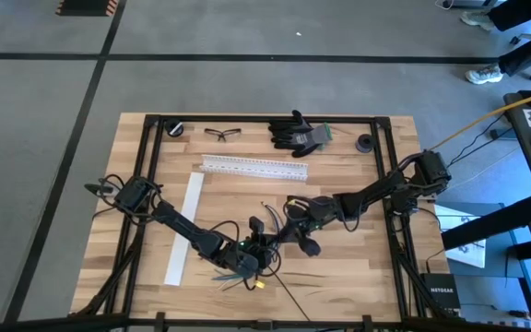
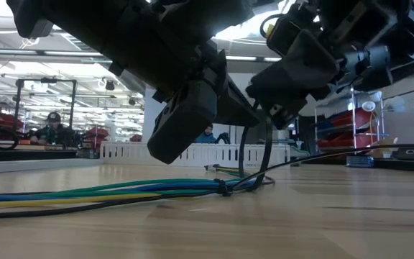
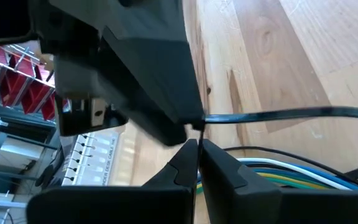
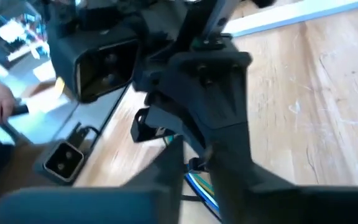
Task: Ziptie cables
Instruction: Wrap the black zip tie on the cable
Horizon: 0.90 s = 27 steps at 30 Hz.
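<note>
Coloured cables (image 2: 106,191) lie bundled on the wooden table (image 2: 322,223), a black ziptie (image 2: 254,162) looped around them

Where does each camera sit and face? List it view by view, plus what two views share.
High: above, straight down on the table; both arms show.
Low: table height, level across the cables; both arms overhead.
Left wrist: past the shut left end effector at the cables.
Right wrist: past the right end effector at the table.
Low and left wrist share the cables.

two dark, slim jointed arms (image 1: 178,221) are seen — black housings throughout, looped black cables at the bases, blocky black wrist housings and tapered matte-black fingers (image 3: 229,171).
</note>
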{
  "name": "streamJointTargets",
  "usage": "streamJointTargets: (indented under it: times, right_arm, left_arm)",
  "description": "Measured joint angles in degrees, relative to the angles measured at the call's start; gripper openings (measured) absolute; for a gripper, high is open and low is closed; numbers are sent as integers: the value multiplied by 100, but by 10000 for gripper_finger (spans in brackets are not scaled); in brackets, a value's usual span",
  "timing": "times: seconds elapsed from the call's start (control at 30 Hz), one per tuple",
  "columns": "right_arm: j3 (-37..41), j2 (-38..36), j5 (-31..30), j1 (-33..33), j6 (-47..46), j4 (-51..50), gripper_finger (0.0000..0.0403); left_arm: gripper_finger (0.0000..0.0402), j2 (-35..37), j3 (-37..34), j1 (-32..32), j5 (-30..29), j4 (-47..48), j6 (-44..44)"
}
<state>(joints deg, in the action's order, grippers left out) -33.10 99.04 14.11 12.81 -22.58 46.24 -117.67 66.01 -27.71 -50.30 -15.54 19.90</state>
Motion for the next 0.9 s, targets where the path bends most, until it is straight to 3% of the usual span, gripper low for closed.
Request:
streamJointTargets:
  times: [0.07, 0.17, 0.3, 0.5, 0.9]
  right_arm:
    - [0, -2, -112, 65, 363, -110, 10]
    - [0, -2, -771, 285, 1031, -136, 3]
    - [0, -2, -2376, 709, 1977, -140, 0]
    - [-11, -433, -4046, 1050, 3003, -409, 0]
    - [-745, -2927, -5620, 1081, 4408, -3839, 0]
  left_arm:
    - [0, 0, -1, 0, 0, 1, -1]
    - [0, 0, -1, 0, 1, 9, -46]
    - [0, 0, -1, 4, 16, 4, -62]
    - [0, 0, -1, 2, 227, 6, -44]
    - [0, -344, 10, -10, 233, -21, 218]
